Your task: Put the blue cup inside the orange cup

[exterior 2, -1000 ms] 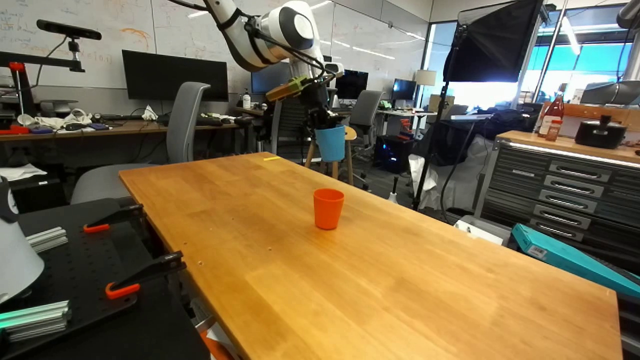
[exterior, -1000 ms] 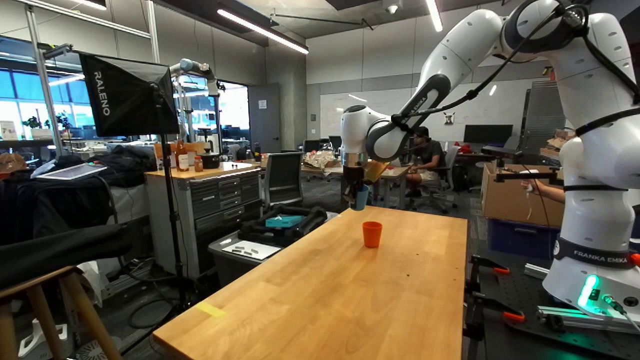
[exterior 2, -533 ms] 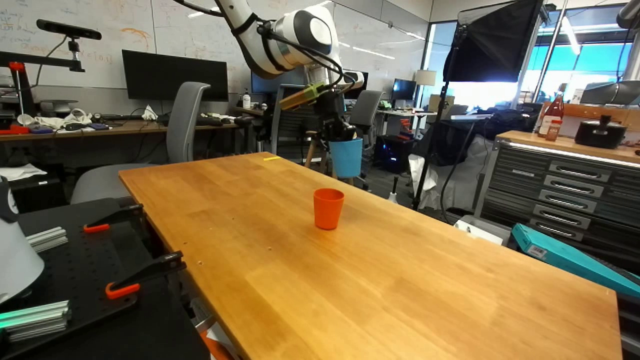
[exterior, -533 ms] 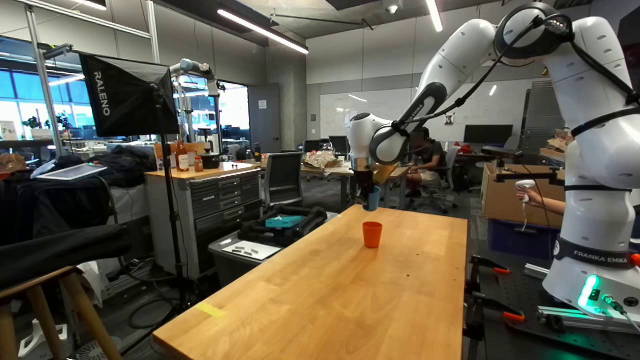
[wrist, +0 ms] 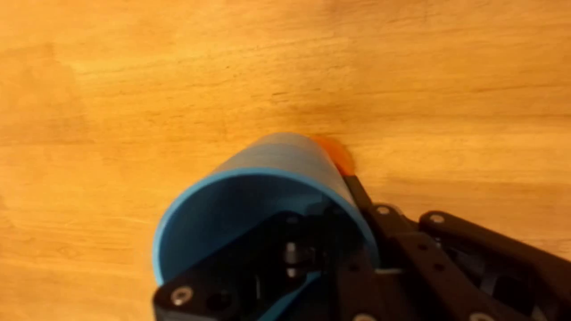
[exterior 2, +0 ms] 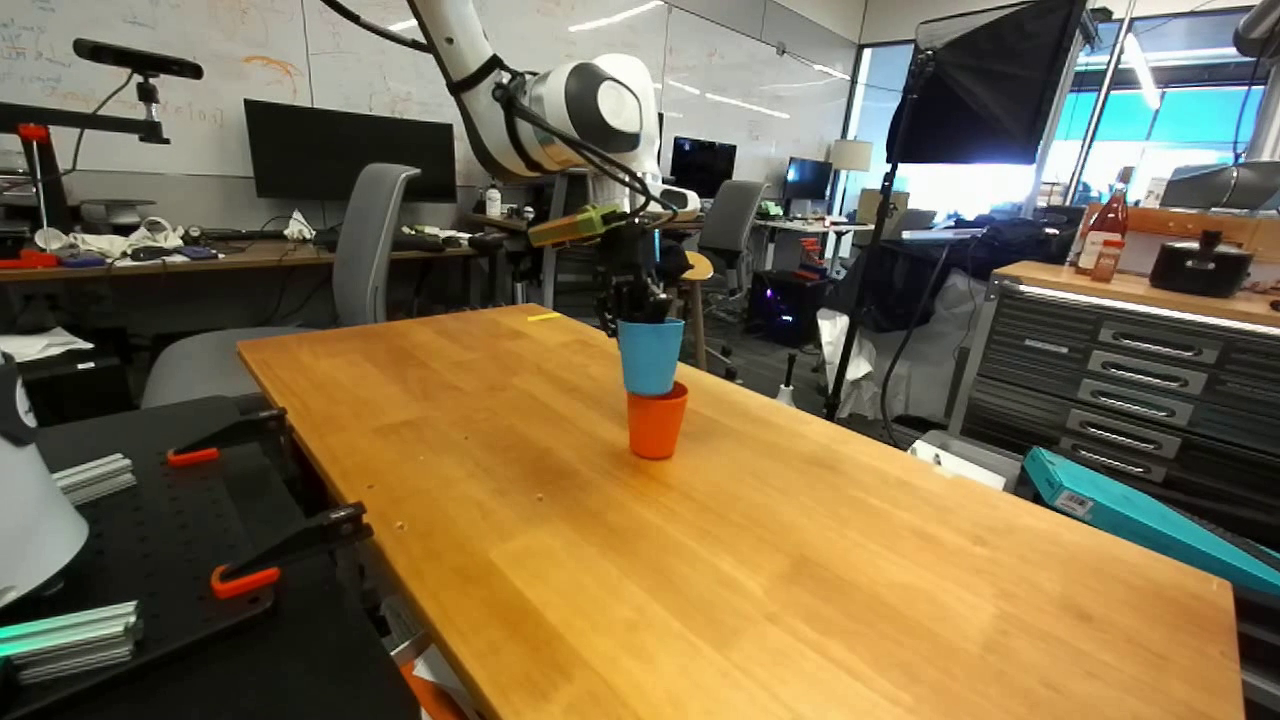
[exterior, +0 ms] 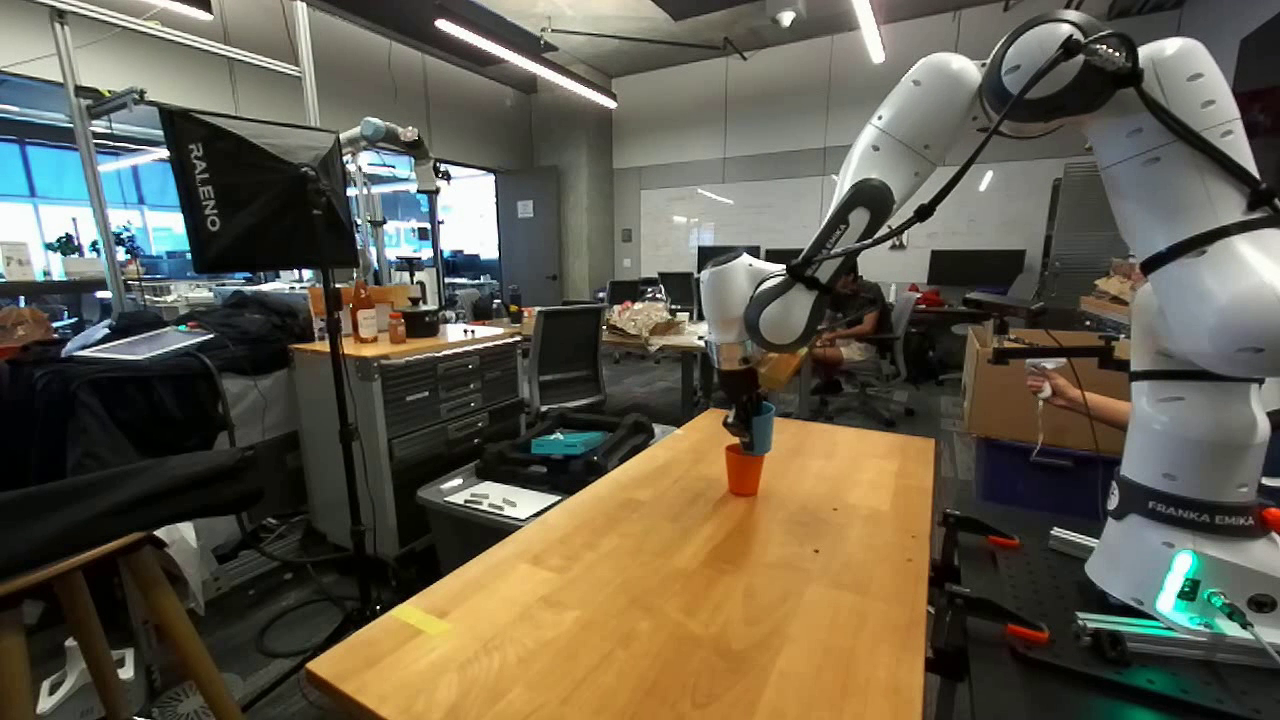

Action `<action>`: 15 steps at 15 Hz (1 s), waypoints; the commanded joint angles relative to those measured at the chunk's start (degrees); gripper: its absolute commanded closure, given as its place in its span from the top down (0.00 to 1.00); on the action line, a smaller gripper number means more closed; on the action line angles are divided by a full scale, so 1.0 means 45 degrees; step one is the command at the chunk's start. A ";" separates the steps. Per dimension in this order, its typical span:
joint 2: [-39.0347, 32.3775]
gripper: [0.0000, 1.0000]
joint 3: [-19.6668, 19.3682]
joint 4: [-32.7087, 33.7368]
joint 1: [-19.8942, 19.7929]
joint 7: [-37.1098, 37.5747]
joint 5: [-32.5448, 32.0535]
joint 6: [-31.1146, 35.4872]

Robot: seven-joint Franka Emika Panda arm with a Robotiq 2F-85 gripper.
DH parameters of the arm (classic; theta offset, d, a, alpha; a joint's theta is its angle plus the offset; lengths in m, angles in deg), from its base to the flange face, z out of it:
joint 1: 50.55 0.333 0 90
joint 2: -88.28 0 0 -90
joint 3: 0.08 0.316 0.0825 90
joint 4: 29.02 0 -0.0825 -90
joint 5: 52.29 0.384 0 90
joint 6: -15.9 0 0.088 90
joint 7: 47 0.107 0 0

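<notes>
My gripper (exterior: 745, 425) is shut on the side wall of the blue cup (exterior: 763, 430). In the wrist view, one finger is inside the blue cup (wrist: 285, 154) and one is outside, with the jaws (wrist: 352, 214) pinching the rim. The orange cup (exterior: 743, 475) stands upright on the wooden table (exterior: 700, 600). The blue cup (exterior 2: 650, 358) hangs roughly upright at the orange cup's (exterior 2: 656, 425) rim height, slightly off-centre. It hides part of that rim, so I cannot tell if its bottom is inside. Only a sliver of the orange cup (wrist: 337, 154) shows in the wrist view.
Black clamps (exterior 2: 290, 545) with orange ends sit at the table edge on the robot's side. A softbox light (exterior: 258, 190) and a drawer cabinet (exterior: 430, 400) stand beyond the table. A bin with a white board (exterior: 503, 498) stands beside it.
My gripper has lowered and moved with the blue cup from apart from the orange cup to right at its rim. The orange cup has not moved.
</notes>
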 commanded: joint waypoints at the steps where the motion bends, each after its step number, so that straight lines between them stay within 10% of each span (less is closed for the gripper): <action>1: 0.0971 0.03 0.0424 -0.0927 0.0218 -0.0187 0.0458 -0.0188; 15: 0.1864 0.03 0.0649 -0.1311 0.0314 0.0149 0.0362 -0.0221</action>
